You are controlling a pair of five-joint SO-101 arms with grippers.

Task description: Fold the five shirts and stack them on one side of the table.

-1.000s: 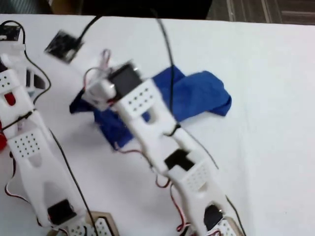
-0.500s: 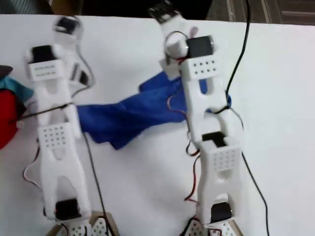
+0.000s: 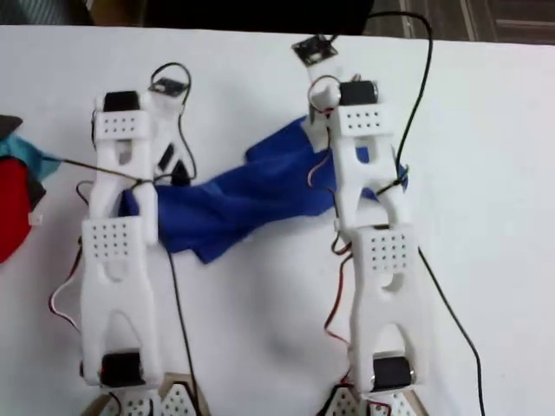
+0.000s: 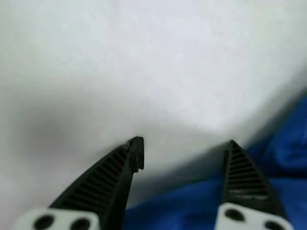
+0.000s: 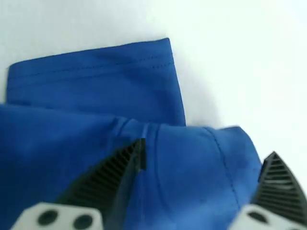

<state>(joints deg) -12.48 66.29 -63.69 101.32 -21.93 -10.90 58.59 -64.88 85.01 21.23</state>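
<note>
Closest to us, the left arm [image 3: 117,260] and the right arm [image 3: 377,260] stand side by side. The blue shirt [image 3: 251,199] lies between and partly under them as a crumpled band. Its long axis runs crosswise from one arm to the other, with the right end a little farther back.

The right pincer [image 5: 206,151] hangs with its jaws apart straight over the shirt's right end, where a hemmed edge and a sleeve-like flap lie flat, so there is cloth under the left tip only, the right one being just off its edge. The left pincer [image 4: 184,146], jaws also apart and holding nothing, sits at the shirt's left end. Its tips are over bare bench [image 4: 144,57], with the cloth just on the wrist side of them.

We judge the right arm better placed to grip; the left would need to draw back onto the shirt. Well beyond the shirt's left end lies red and teal cloth [image 3: 13,204], likely more shirts.
</note>
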